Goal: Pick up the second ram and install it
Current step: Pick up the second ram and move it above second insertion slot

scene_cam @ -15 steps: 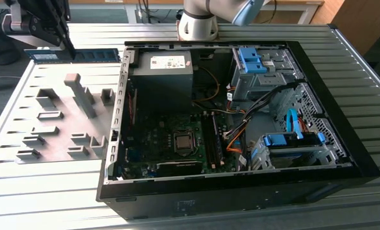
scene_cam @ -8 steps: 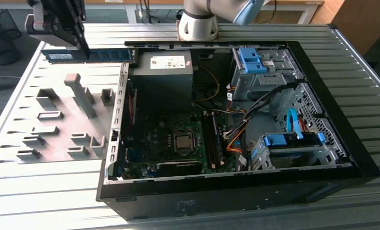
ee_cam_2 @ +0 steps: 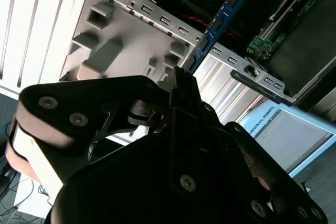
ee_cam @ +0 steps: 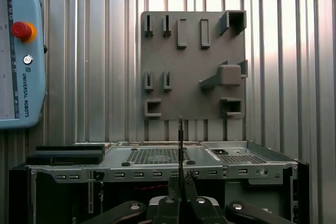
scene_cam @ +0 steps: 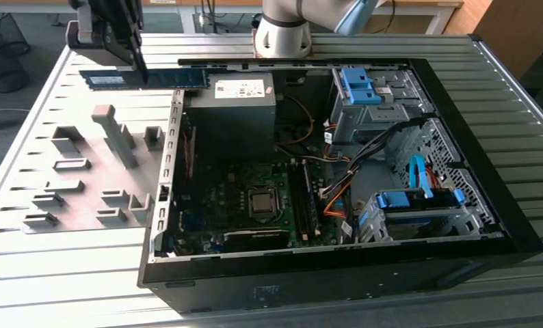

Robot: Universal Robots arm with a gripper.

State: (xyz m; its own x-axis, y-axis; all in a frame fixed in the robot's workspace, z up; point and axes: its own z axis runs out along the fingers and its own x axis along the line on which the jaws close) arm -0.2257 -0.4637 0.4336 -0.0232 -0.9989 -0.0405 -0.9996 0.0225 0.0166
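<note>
Exterior view: the tool (scene_cam: 137, 68) is clenched on the second ram (scene_cam: 176, 78), gripping the blue stick near its middle. The stick hangs level, with both ends reaching out past the fingers and nothing visibly touching it from below. In the second wrist view the same stick (ee_cam_2: 220, 17) juts out from the tool (ee_cam_2: 184, 74), its row of black chips facing the camera. In the first wrist view it shows edge-on as a thin upright line (ee_cam: 180, 140) rising from the tool (ee_cam: 180, 184).

The pick-up half of the job looks done. The grey fixture plate (scene_cam: 89, 184) lies on the tabletop (scene_cam: 61, 287) below and to one side of the tool, and no blue stick rests in its holders, which also look bare in the first wrist view (ee_cam: 194, 93).

The installing half is all left to do, by my reading. The long memory slots (scene_cam: 306, 201) sit on the motherboard (scene_cam: 217, 205) inside the open computer case (scene_cam: 299, 280), well apart from the tool and lower than it. The stick is beside the case rather than over the slots. I cannot tell whether one slot already holds a stick.
</note>
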